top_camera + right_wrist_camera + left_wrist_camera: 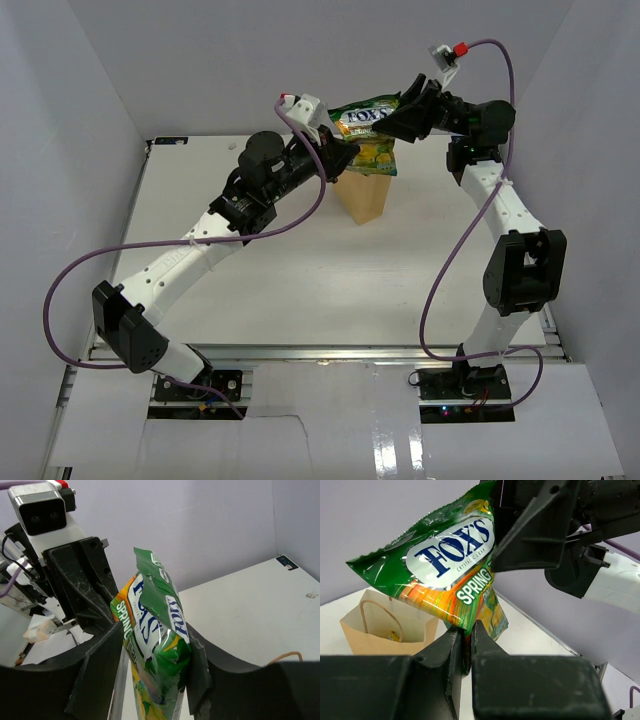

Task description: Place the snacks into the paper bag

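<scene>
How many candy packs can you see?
1. A green pack hangs above the bag, pinched by the left gripper. Something yellow shows inside the bag, so more may be hidden.

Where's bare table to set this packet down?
Bare table on the near side of the paper bag; also the far left corner. Crowded above the bag: left gripper and right gripper both at the green packet.

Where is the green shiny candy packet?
In the top view, the green shiny candy packet is held at the far middle between the left gripper and right gripper, above the tan paper bag.
</scene>
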